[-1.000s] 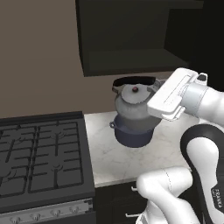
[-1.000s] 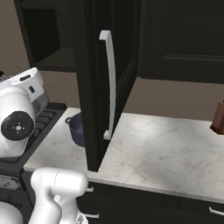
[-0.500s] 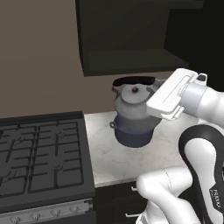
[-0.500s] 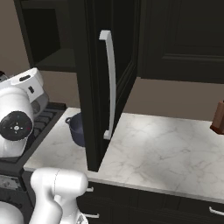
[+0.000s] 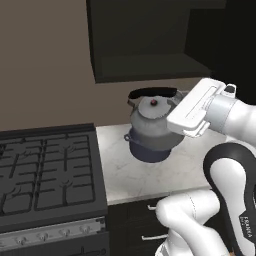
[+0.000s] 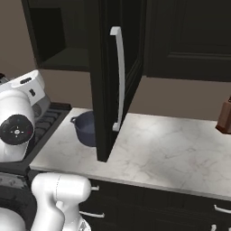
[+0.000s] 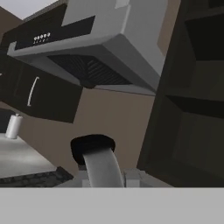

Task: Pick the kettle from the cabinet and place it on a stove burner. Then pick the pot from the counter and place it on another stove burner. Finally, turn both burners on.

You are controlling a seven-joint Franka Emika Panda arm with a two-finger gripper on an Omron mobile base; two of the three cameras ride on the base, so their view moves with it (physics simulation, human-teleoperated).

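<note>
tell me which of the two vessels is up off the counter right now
The silver-grey kettle with the black arched handle, held up in the gripper. The wider dark pot sits on the white counter below it.

Open air lies between the cabinet (image 5: 145, 65) underside and the counter (image 5: 150, 170); the pot (image 5: 150, 147) sits below the raised kettle (image 5: 152, 120), the stove burners (image 5: 47, 172) unobstructed leftward

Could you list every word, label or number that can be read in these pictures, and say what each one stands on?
"FRANKA": small white letters running down the robot arm at the lower right of the left base view; barely legible.
Range hood control strip: a row of tiny pale marks, too small to read.
</note>
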